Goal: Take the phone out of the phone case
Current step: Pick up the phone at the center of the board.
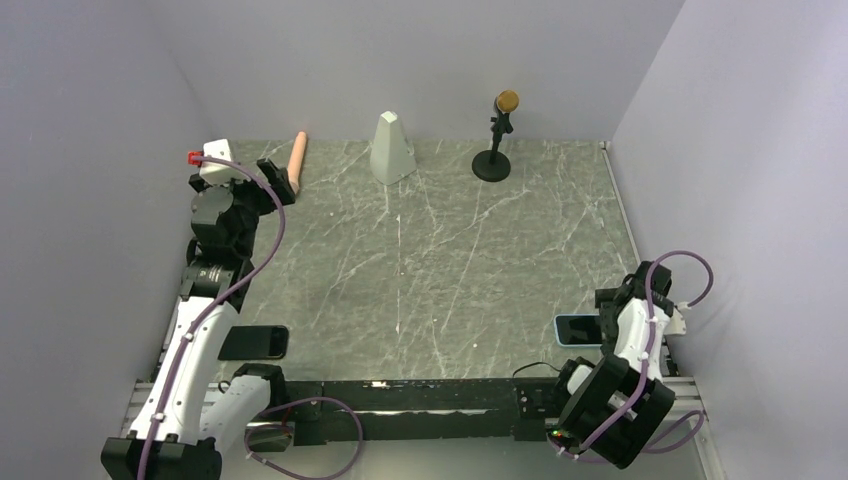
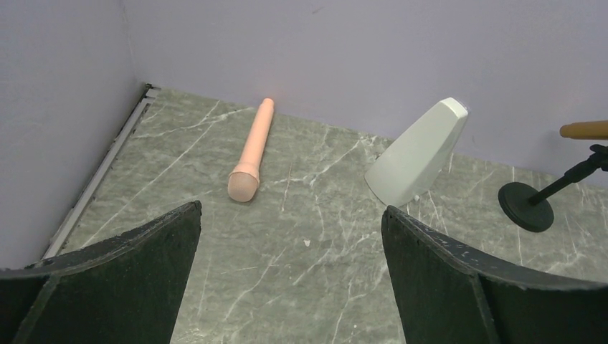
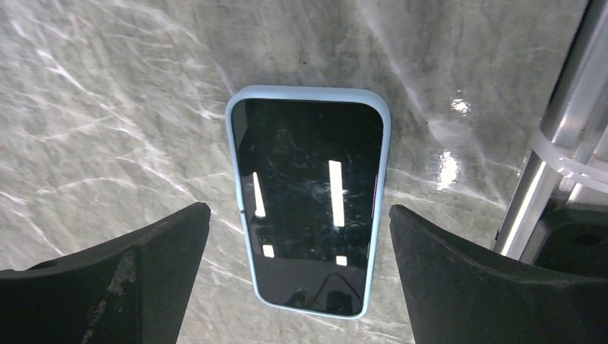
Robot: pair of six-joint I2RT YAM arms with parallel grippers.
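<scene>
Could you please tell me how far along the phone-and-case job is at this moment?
Done: nothing yet; the phone sits fully inside the light-blue phone case, screen up on the table. In hand: the right claw is open above it, straddling it, gripping nothing. The left claw is open too, off toward the far-left corner. Left: grasp the case, free the phone, and separate them.

— Did you find any writing, brand, number or sign to read?

— No, you had nothing legible in any view. The phone (image 3: 308,215) in the phone case (image 3: 308,92) faced you with a dark screen that carried only glare streaks, and the small red part (image 1: 195,157) in the overhead view was too small to read.
</scene>
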